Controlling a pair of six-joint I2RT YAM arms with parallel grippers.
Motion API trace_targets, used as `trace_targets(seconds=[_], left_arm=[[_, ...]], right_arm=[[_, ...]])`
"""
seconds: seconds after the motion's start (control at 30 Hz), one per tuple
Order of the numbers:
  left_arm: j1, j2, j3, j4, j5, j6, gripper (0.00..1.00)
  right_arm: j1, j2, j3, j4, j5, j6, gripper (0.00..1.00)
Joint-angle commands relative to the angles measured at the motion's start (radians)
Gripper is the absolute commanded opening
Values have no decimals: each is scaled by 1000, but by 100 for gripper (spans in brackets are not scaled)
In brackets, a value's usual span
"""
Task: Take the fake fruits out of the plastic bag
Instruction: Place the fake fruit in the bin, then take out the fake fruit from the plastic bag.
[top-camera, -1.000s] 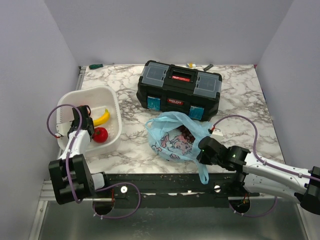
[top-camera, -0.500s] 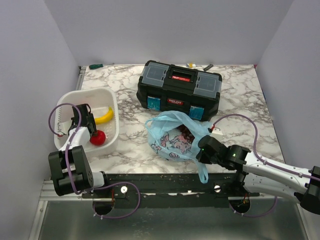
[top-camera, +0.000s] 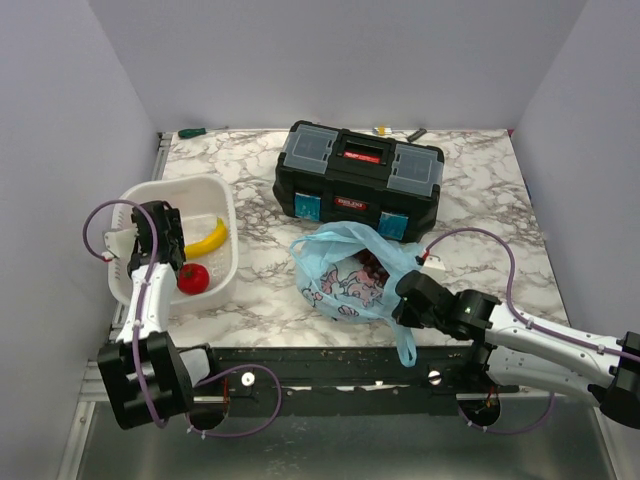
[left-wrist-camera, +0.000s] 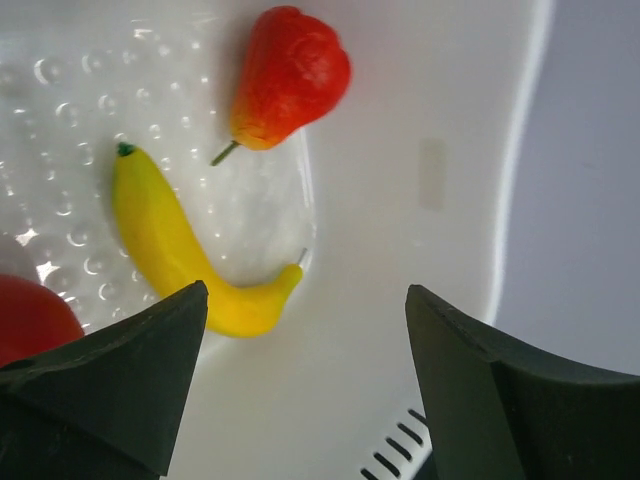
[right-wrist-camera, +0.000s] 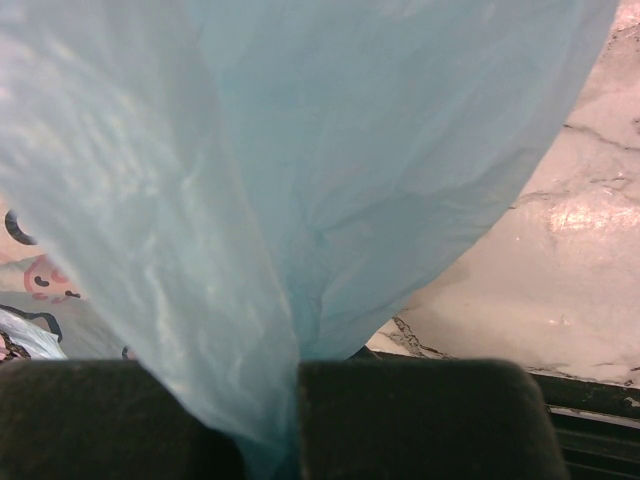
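The light-blue plastic bag lies in the middle of the table, with dark red grapes showing inside. My right gripper is shut on the bag's near right edge. In the right wrist view the blue film is pinched between the fingers. My left gripper hangs open and empty over the white basket. A yellow banana and a red tomato lie in the basket. The left wrist view shows the banana and the tomato's edge below the open gripper.
A small red pear-shaped fruit with an orange tip also lies in the basket. A black toolbox stands just behind the bag. Small tools lie along the far edge. The bag's loop handle hangs over the table's near edge.
My left gripper has drawn back from the tomato towards the basket's far left. The tomato now lies a little nearer in the basket. The right arm and the bag have not moved.
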Motion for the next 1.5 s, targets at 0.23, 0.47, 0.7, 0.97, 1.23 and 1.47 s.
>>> trace_targets(seconds=[0.23,0.47,0.7,0.97,1.23,1.47], left_arm=[[-214,-209,17,123,382,439,79],[-427,-298,-145,567,843,599,79],[-740,-257,-162,573,916,702,80],[-1074,-197,-353,747,392,197,76],[-1231,-34,-144,405,67,30,78],[-1244,145,-127,468,4,-181,71]], right_arm=[[6,24,18,13,11,-9,1],[6,35,13,18,3,-4,1],[6,27,-1,17,9,-2,1],[6,39,2,27,2,1,1],[6,25,3,6,6,6,1],[6,1,0,11,2,10,1]])
